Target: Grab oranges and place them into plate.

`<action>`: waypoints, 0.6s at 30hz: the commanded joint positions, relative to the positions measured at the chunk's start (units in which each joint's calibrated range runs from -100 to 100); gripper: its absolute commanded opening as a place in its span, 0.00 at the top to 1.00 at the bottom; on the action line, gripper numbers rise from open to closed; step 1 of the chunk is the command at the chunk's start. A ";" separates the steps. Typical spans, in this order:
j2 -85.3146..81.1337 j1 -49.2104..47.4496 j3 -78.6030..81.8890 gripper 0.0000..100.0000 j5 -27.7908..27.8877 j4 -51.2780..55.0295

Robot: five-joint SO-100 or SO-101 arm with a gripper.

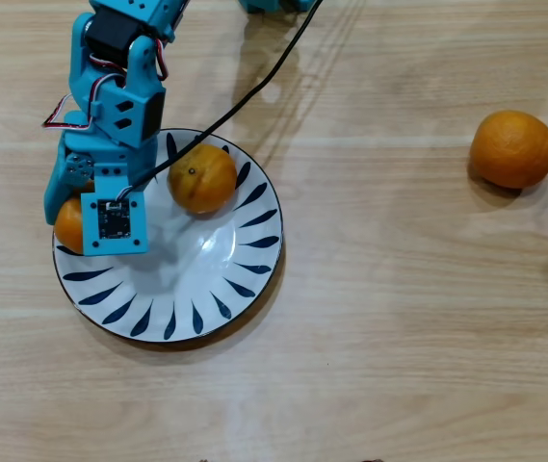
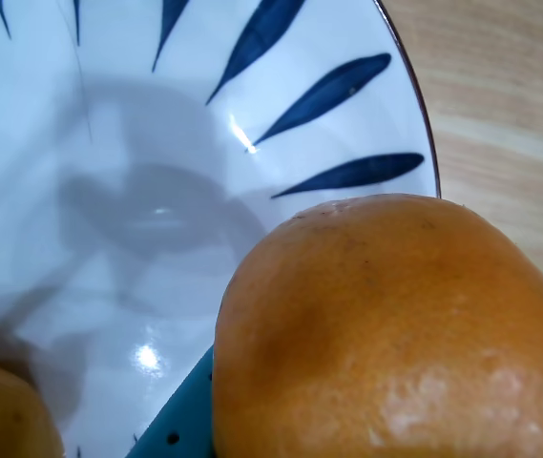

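A: Taking the plate (image 1: 218, 289) as our landmark, what do we see in the overhead view?

B: We see the white plate with dark blue leaf strokes lying on the wooden tabletop (image 1: 399, 337). One yellowish-orange orange (image 1: 202, 177) sits inside it, toward its upper rim. A second, deeper orange one (image 1: 67, 223) sits at the plate's left rim, mostly covered by the blue arm (image 1: 119, 106) that reaches down over that side.

A: And the third?

B: We find the larger orange (image 1: 512, 148) well apart from the plate, far off to its right on the bare tabletop.

A: What of the tool?

B: In the overhead view the tool (image 1: 73, 217) is partly hidden under the arm's own body and the wrist camera board. In the wrist view the deeper orange one (image 2: 395, 334) fills the lower right, right against a blue finger (image 2: 180, 420) at the bottom edge, above the plate's (image 2: 156, 124) white surface near the rim. We see only that one finger here, but the tool is pinching the fruit.

A: Anything else in the wrist view?

B: A sliver of the yellowish-orange orange (image 2: 4, 415) shows at the lower left corner, and the wood tabletop (image 2: 510, 114) beyond the plate's rim.
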 commanded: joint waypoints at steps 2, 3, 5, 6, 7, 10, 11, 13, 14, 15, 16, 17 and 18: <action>-1.51 -0.27 -5.29 0.63 -1.95 4.15; -1.51 -0.43 -5.38 0.61 -2.00 4.49; -1.85 -0.59 -5.29 0.61 -2.37 5.61; -2.52 -1.08 -5.29 0.61 -2.42 6.47; -3.45 -1.24 -5.11 0.61 -2.42 7.42; -5.99 -1.64 -5.11 0.61 -3.05 9.39; -6.92 -1.89 -4.93 0.61 -3.26 9.57; -8.78 -2.53 -5.11 0.61 -3.26 11.03; -10.30 -3.18 -5.38 0.62 -3.36 12.83; -12.33 -3.74 -5.47 0.64 -3.36 14.81; -14.78 -4.39 -5.47 0.67 -3.41 16.70; -17.48 -5.27 -5.38 0.71 -3.31 18.68; -20.36 -6.48 -5.38 0.76 -3.10 20.74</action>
